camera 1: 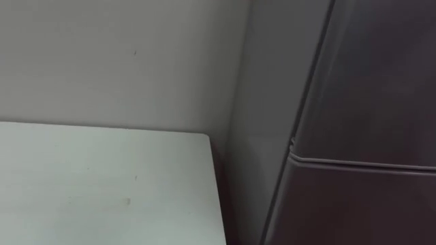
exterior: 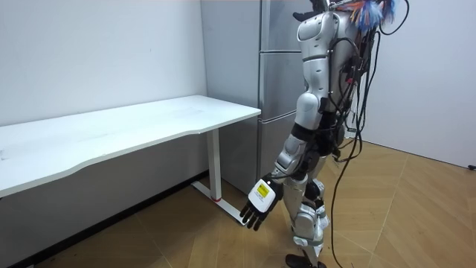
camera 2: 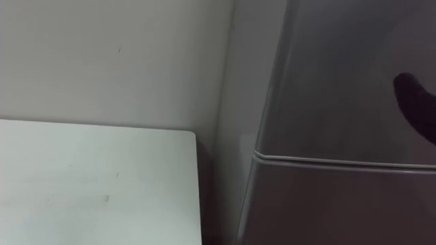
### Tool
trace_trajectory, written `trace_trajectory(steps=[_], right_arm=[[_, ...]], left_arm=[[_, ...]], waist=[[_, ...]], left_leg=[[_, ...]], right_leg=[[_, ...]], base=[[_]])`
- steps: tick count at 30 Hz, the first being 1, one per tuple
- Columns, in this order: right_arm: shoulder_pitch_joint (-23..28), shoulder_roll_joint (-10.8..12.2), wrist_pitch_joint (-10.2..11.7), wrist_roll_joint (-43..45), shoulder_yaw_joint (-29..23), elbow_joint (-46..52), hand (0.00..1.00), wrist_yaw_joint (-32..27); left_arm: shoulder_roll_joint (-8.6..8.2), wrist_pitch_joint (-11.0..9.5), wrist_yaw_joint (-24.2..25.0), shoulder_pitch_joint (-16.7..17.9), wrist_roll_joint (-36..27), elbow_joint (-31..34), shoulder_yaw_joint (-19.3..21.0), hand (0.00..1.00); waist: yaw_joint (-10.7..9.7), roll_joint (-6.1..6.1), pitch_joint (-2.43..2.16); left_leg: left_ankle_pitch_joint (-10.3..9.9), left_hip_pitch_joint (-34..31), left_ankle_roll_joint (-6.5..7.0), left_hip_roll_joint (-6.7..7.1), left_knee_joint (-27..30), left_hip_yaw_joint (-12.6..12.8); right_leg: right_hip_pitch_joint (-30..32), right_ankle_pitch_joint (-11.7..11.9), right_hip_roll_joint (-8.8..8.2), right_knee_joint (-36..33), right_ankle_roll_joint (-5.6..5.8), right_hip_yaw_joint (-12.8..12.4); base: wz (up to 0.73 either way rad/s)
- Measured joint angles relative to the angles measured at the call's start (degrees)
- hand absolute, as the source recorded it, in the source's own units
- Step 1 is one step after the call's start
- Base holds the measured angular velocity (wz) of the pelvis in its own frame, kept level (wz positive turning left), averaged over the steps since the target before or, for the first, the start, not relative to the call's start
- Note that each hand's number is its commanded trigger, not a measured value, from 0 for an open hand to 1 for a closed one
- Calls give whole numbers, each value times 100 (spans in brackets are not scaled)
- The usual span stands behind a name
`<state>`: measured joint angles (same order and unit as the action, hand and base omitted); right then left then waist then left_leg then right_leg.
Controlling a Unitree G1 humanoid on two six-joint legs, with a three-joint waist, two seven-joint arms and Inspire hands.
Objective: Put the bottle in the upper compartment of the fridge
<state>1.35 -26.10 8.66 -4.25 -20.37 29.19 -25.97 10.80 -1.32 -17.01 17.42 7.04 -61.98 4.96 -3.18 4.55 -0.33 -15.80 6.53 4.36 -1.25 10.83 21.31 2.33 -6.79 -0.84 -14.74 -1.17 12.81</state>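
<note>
Left hand point(exterior: 259, 207): hangs low at the robot's side, fingers loosely straight, holding nothing.
Right hand point(camera 2: 414, 102): a dark blur before the fridge door; grip cannot be told.
Bottle: whereabouts cannot be told.
Fridge point(camera 1: 368, 102): doors closed, just beside the white table point(camera 1: 102, 184).

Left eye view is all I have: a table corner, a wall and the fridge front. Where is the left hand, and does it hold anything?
Observer: In the room view the left hand hangs low beside the robot's leg, open and holding nothing.
Operator: Where does the robot stand?
Observer: Close before the fridge, just past the end of the table.
Operator: And the right hand?
Observer: In the right eye view something dark, perhaps the right hand, shows at the right edge against the fridge. I cannot tell its state.
</note>
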Motion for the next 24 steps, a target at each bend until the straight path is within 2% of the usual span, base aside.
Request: trace_trajectory(steps=[3,6,8,10,16,19,24], right_arm=[[-1,184,-15,2,143,-110,0,236],[-3,249,-50,1,195,-148,0,315],[-8,383,-52,10,347,-180,0,326],[-8,388,-53,7,470,-314,0,368],[-134,387,2,30,790,-721,0,339],[-155,388,75,38,801,-936,0,360],[-341,402,289,34,856,-1352,0,385]], left_arm=[[5,83,86,-3,2,-15,-142,0],[5,146,140,-16,4,-20,-190,0],[-3,162,140,-15,16,-42,-190,0],[-16,163,139,-25,105,-43,-189,0],[-7,210,131,-35,151,-28,-295,0],[8,221,133,-54,152,-26,-295,0],[17,234,192,-52,150,-32,-312,0]], waist=[[26,-26,11],[44,-58,18],[71,-95,42],[130,-125,56],[197,-95,57],[198,-44,59],[199,-41,58]], left_leg=[[0,-21,0,2,7,-51],[1,-27,0,2,8,-86],[4,-21,-4,1,2,-103],[4,-1,-4,1,-3,-102],[5,19,-4,2,6,-111],[5,27,-4,2,25,-128],[2,27,3,11,55,-160]], right_leg=[[-2,0,-9,-1,0,34],[-7,-1,-12,3,0,51],[-19,-1,-9,7,1,58],[-38,-2,-7,8,1,54],[-78,-2,-11,27,3,59],[-105,0,-13,31,2,59],[-134,42,-30,46,7,114]], base=[[7],[8],[2],[0],[0],[0],[1]])
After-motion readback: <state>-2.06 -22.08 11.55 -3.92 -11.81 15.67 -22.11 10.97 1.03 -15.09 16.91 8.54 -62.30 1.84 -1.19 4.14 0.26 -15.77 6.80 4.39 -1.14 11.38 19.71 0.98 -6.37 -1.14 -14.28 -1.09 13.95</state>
